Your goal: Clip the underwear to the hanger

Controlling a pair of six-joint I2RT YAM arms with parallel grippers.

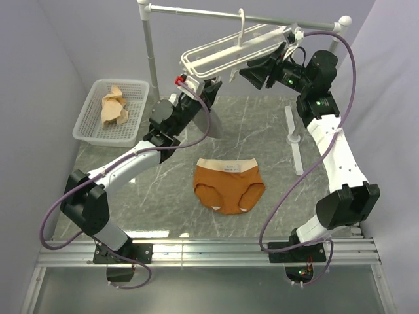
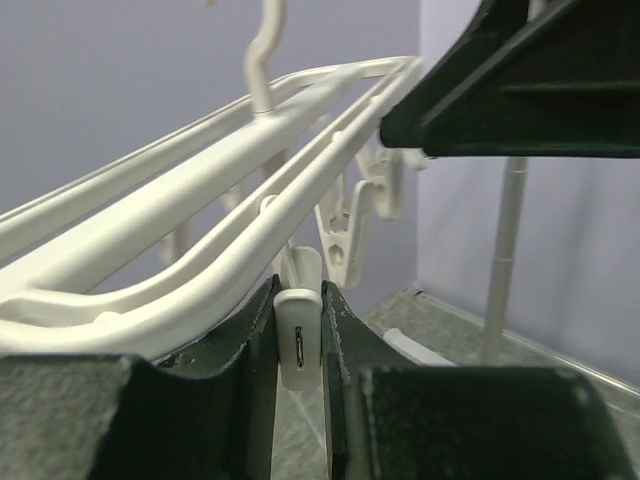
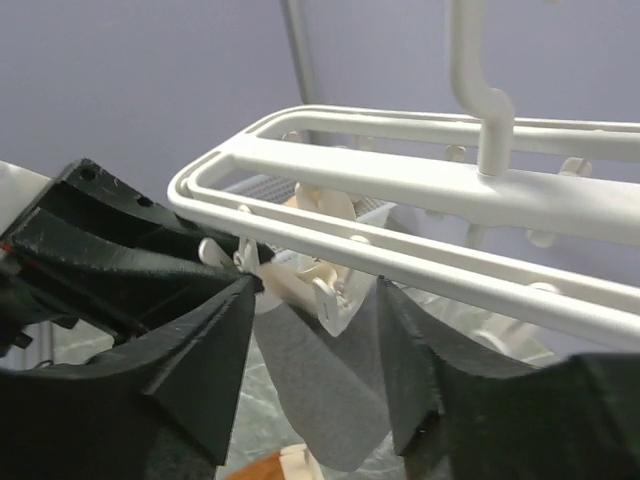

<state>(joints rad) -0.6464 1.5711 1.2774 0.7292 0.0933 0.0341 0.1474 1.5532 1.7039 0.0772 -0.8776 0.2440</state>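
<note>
The rust-orange underwear [image 1: 229, 186], with its pale waistband, lies flat on the table between the arms; one corner of it [image 3: 255, 470] shows low in the right wrist view. The white hanger [image 1: 229, 51] hangs by its hook from the rail, tilted, with small clips dangling under its bars [image 2: 200, 260] [image 3: 420, 190]. My left gripper [image 1: 195, 88] [image 2: 298, 300] is shut on one white clip [image 2: 298, 345] under the rack's near end. My right gripper [image 1: 252, 73] [image 3: 315, 300] stands open under the rack, its fingers either side of another clip [image 3: 335, 290].
A grey thing shows beyond the clip between my right fingers. A white basket [image 1: 91, 127] at the back left holds a tan cloth [image 1: 114, 104]. The grey rail [image 1: 242, 14] on white posts spans the back. A white bar [image 1: 296, 140] lies at the right.
</note>
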